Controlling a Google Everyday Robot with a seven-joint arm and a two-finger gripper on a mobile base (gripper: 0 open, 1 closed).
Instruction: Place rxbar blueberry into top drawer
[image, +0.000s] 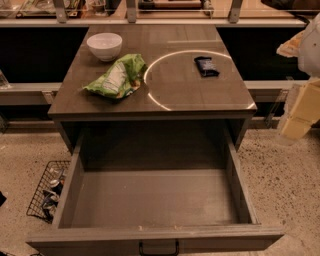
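— So, where is the rxbar blueberry (206, 66)?

— Flat on the cabinet top (190, 95), toward the back right, lying inside a bright curved streak of reflected light. Nothing touches it.

— Can you read the wrapper?

— No. It is dark, with a little pale print that I cannot make out. The green chip bag (116, 77) to its left has a white patch on it, and that is unreadable too.

— And the arm?

— Only its end shows, at the right edge of the view: pale, blurred parts hanging beyond the cabinet's right side. One finger of the gripper (296, 122) is the cream-coloured piece lowest down, tilted, above the speckled floor.

— Spread or closed?

— I cannot tell; its shape is too smeared.

— How does the bar sit relative to it?

— Well apart. The bar is up and to the left of it, on the surface, with the cabinet's right edge between them.

— The top drawer (155, 200)?

— It stands wide open below the top, its black handle (158, 248) at the front. A white bowl (104, 45) sits at the back left, near the chip bag.
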